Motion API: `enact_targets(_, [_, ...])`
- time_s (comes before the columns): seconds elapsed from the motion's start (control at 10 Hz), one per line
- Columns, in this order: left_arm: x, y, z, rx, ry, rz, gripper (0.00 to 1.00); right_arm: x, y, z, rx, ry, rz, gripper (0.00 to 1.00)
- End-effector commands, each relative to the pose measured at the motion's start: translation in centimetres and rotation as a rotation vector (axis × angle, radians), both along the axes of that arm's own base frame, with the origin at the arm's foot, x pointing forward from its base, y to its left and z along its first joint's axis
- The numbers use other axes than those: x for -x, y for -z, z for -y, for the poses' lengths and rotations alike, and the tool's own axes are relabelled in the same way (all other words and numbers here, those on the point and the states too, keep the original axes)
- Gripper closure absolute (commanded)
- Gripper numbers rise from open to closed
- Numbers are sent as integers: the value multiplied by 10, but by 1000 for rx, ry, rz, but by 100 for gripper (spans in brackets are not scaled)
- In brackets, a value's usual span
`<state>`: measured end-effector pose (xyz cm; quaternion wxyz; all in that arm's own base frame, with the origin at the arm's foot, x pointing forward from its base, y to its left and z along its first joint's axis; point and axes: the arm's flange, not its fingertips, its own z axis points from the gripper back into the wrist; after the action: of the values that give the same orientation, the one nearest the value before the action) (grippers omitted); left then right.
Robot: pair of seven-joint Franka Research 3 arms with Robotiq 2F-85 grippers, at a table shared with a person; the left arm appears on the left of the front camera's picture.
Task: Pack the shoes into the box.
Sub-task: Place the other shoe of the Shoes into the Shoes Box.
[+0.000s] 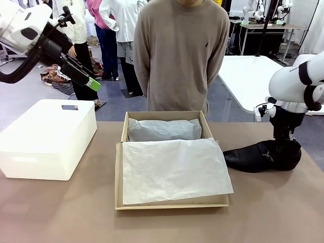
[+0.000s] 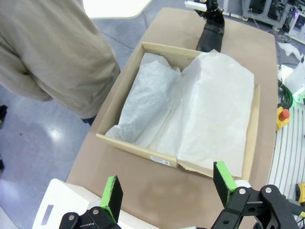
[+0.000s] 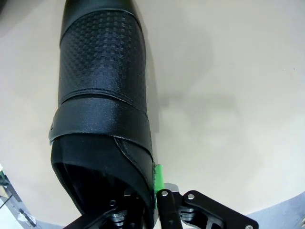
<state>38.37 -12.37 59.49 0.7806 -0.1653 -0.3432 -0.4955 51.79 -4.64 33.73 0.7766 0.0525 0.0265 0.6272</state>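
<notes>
One glossy black shoe [image 1: 255, 157] lies on the table to the right of the box, toe pointing toward it. My right gripper [image 1: 286, 145] comes down on its heel end. In the right wrist view the gripper [image 3: 150, 188] is shut on the shoe's [image 3: 102, 86] heel wall, with a green pad [image 3: 158, 175] outside and the other finger inside the opening. The tan cardboard box [image 1: 123, 132] stands open mid-table, and white tissue paper [image 1: 172, 169] is spread over its front. My left gripper [image 1: 93, 83] hangs open high at the left, below the box [image 2: 110, 109] in its own view [image 2: 167, 191].
A white plastic bin [image 1: 45, 136] stands left of the box. A person in a tan sweater [image 1: 182, 55] stands at the far edge behind the box. Crumpled tissue [image 1: 162, 130] forms a lump in the box's back half; what lies under it is hidden.
</notes>
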Motion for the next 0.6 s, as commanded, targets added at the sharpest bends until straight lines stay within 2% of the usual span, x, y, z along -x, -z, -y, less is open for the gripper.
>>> enact_targets(0.0, [-1,0,-1,19,12,-3,0,-6,-23,3,-7,36,9,100])
enact_targets(0.3, [-1,0,-1,19,12,-3,0,-21,-67,3,93,146,-7,100])
enact_targets(0.5, [-1,0,-1,19,12,-3,0,-28,-102,-2,34,280,-59,100])
